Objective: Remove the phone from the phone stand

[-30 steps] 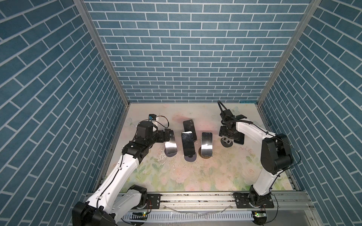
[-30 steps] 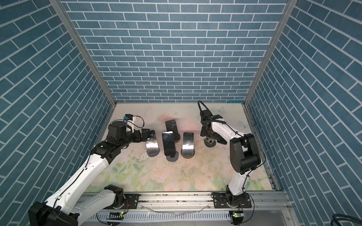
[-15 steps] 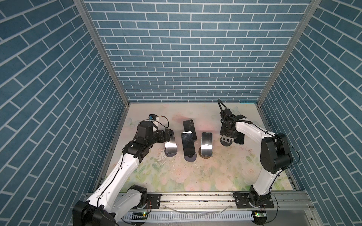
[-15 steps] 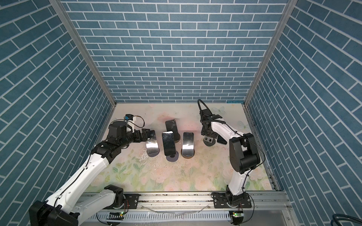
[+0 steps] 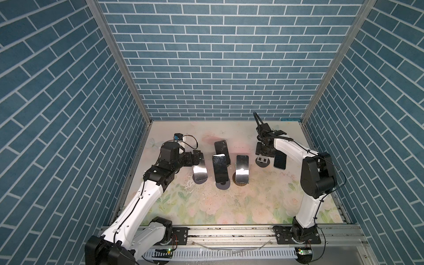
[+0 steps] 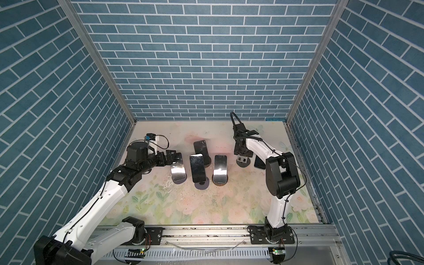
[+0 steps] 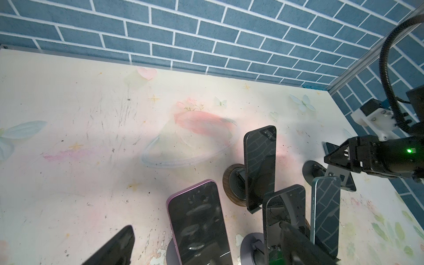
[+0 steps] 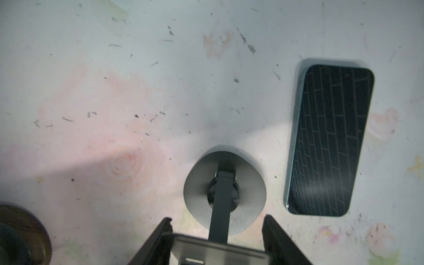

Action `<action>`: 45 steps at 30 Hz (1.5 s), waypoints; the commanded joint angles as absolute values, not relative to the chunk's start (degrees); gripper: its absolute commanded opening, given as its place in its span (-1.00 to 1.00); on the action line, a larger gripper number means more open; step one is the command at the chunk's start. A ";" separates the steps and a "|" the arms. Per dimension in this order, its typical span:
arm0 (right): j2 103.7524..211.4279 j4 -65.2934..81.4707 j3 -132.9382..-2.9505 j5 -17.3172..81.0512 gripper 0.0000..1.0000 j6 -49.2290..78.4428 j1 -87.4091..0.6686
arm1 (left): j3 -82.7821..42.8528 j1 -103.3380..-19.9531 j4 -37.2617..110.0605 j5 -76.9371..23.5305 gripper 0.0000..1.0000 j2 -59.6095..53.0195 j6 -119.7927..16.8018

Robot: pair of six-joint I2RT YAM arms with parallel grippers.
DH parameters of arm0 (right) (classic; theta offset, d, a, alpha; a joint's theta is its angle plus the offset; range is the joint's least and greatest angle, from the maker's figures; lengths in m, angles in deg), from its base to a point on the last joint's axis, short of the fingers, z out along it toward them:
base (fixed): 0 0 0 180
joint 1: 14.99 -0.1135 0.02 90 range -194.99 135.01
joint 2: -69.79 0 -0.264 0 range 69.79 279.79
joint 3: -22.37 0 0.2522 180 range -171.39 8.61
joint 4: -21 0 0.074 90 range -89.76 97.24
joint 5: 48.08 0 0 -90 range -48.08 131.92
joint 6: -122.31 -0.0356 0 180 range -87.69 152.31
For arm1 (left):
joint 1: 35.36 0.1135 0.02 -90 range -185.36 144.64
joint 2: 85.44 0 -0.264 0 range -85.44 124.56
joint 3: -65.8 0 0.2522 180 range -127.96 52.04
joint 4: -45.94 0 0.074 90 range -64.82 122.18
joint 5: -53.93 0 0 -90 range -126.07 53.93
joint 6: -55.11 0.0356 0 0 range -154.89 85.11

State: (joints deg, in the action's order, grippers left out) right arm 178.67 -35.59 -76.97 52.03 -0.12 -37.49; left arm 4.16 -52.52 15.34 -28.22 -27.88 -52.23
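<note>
The teal phone point(image 8: 328, 142) is lying flat and screen-up on the table point(image 8: 114, 68). It is just to the right of the empty stand point(image 8: 247, 183) and apart from it. Its dark glass is mirroring the brick wall, and a thin teal edge is showing along 1 long side. In both top views it is sitting toward the far right of the table.

The right gripper point(image 8: 216, 219) is pinching the empty stand's metal plate, with its 2 fingers narrowed onto the plate's edges.

On the left, the left gripper point(image 5: 197, 158) is reaching in at the far end of the purple phone point(image 5: 200, 169) with its jaws spread wide. In the left wrist view its fingers point(image 7: 110, 247) are flanking the phone on both sides, and neither is visibly touching it.

The purple phone is leaning back on its round stand point(image 7: 171, 252). It is showing a glossy black screen inside a lilac rim. It is the leftmost of 3 propped phones in a near row, beside the middle phone point(image 5: 220, 171) and the right-hand phone point(image 5: 242, 168). A 4th phone point(image 5: 221, 148) is standing farther back.
</note>
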 commanded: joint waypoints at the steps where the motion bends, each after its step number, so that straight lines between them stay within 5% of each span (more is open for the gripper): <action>1: 181.13 -34.16 -82.25 48.80 0.07 4.32 -36.40 | 4.98 -52.85 14.79 -27.63 0.99 -29.40 -52.50; 22: 200.63 -37.31 -106.66 38.30 0.17 26.62 -35.64 | 4.92 -53.11 12.32 -28.17 0.99 -31.66 -53.72; 34: 202.68 -39.62 -111.93 40.28 0.82 25.21 -35.64 | 4.07 -53.11 12.82 -27.69 0.99 -30.09 -54.21; 45: 193.91 -41.16 -112.03 45.83 0.87 21.05 -35.76 | 2.65 -54.42 12.81 -28.46 0.99 -27.64 -56.36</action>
State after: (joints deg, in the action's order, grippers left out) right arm 200.64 -38.93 -111.22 42.87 23.49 -35.67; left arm 4.64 -53.25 12.96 -27.91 -27.90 -55.64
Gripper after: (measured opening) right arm 0.936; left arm 0.996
